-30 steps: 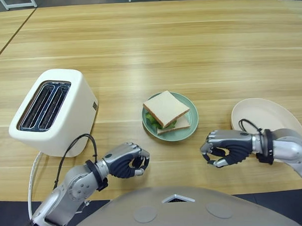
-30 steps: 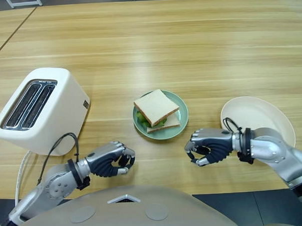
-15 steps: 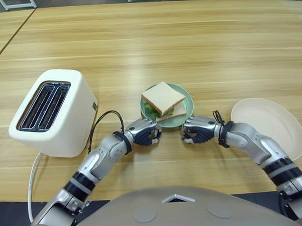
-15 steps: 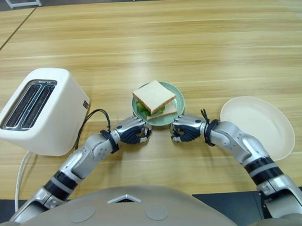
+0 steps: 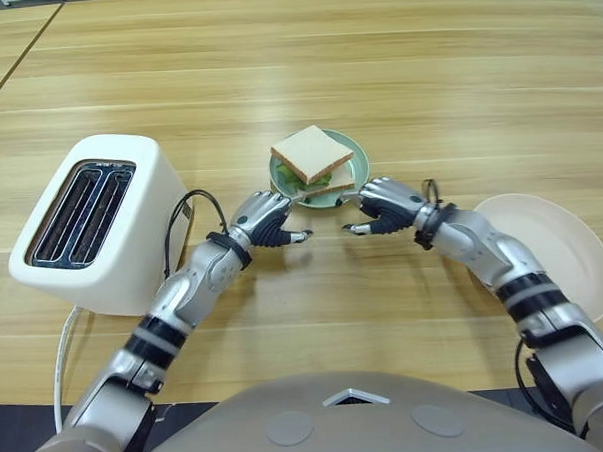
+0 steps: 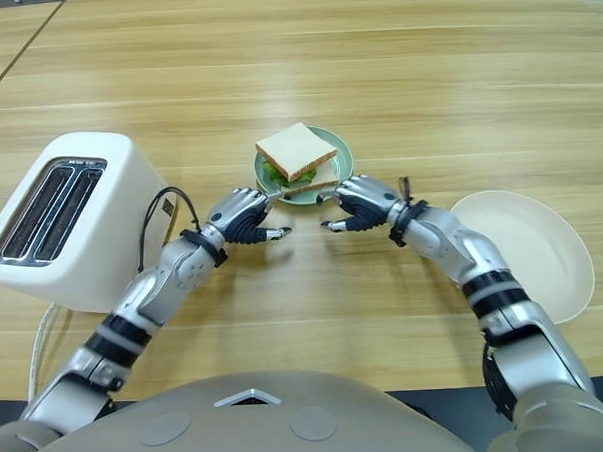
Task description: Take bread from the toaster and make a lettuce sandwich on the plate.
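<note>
A sandwich (image 5: 311,152) of two bread slices with green lettuce (image 6: 271,172) between them lies on the small green plate (image 5: 359,155) at the table's middle. My left hand (image 5: 264,220) sits at the plate's near-left rim, fingers curled and thumb poking toward the centre. My right hand (image 5: 384,204) mirrors it at the near-right rim, also curled. Both touch the rim from the near side; neither wraps around it. The white toaster (image 5: 89,220) stands at the left, both slots dark.
An empty cream plate (image 5: 561,250) lies at the right, beside my right forearm. The toaster's white cord (image 5: 62,357) trails off the near table edge. Bare wooden table stretches beyond the green plate.
Both hands came forward from near the table's front edge to the green plate's near rim. The plate with the sandwich has slid away from me along the table.
</note>
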Controlling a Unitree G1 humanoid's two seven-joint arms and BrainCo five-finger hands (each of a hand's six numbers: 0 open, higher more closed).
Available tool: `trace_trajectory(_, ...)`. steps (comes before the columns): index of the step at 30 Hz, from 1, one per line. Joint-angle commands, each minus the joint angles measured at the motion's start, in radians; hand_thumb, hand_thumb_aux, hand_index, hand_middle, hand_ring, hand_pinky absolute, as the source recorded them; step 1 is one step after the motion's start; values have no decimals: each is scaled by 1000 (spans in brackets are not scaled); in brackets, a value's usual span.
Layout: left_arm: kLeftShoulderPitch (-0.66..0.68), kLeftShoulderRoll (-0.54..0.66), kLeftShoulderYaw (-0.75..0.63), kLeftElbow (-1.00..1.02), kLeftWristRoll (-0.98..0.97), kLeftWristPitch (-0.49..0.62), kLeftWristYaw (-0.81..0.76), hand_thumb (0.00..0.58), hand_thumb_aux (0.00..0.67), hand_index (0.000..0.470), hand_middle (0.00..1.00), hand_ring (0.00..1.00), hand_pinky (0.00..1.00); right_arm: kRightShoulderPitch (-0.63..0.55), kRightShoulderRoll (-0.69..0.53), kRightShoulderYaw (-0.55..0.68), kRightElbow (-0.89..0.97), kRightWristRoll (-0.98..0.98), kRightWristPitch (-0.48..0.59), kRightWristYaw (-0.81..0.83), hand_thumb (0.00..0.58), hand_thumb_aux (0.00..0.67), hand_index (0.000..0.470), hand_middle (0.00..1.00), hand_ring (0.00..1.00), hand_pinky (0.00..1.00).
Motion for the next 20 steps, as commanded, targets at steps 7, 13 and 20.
trace_trajectory(7,465,-49,242,-347,-717,-175,-52,0,0,0,0,0,0,261,127,-86,-262,705,142,208,0,0,0,0,0,0)
trace_trajectory(13,464,-70,267,-229,-823,-276,-141,0,0,0,0,0,0,256,176,-108,-261,807,154,319,0,0,0,0,0,0)
trace_trajectory(20,464,-90,269,-214,-825,-291,-193,0,0,0,0,0,0,270,203,-148,-268,829,159,370,0,0,0,0,0,0)
